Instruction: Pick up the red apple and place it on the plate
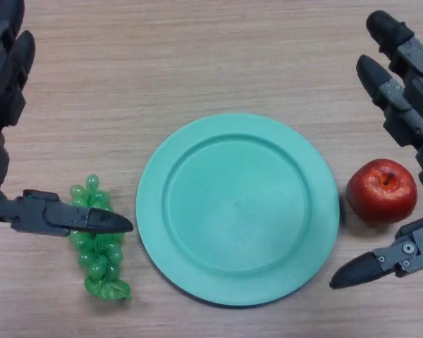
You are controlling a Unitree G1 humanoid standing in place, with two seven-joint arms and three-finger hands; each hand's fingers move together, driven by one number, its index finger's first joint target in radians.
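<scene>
A red apple (pixel 381 191) sits on the wooden table just right of a green plate (pixel 155 211), which holds nothing. My right hand (pixel 416 120) is open well above the apple: its fingers (pixel 391 77) reach past the apple's far side and its thumb (pixel 370 266) lies on the near side, none touching it. My left hand (pixel 3 63) is open at the left edge, its thumb (pixel 77 218) lying over a bunch of green grapes.
A bunch of green grapes (pixel 99 257) lies on the table left of the plate, partly under my left thumb. The wooden table (pixel 197 56) stretches beyond the plate.
</scene>
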